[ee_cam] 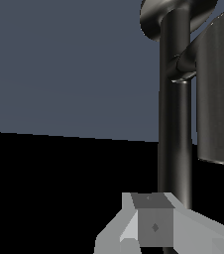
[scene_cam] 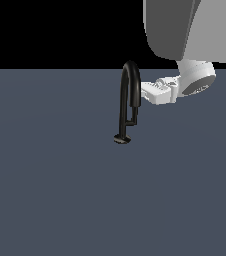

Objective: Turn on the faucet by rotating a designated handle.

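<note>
The glossy black faucet stands on its round disc base in the middle of the exterior view. Its gooseneck arches over to a thick spout end. The thin L-shaped handle branches from the lower stem and runs up under the spout end. My gripper lies level on the exterior view's right, fingertips right beside the spout side, above the handle; contact is unclear. Its jaws look shut with nothing between them. In the wrist view the stem, the handle branch and my gripper show close up.
A flat grey-blue floor spreads around the faucet. My arm's large grey link hangs above on the exterior view's right.
</note>
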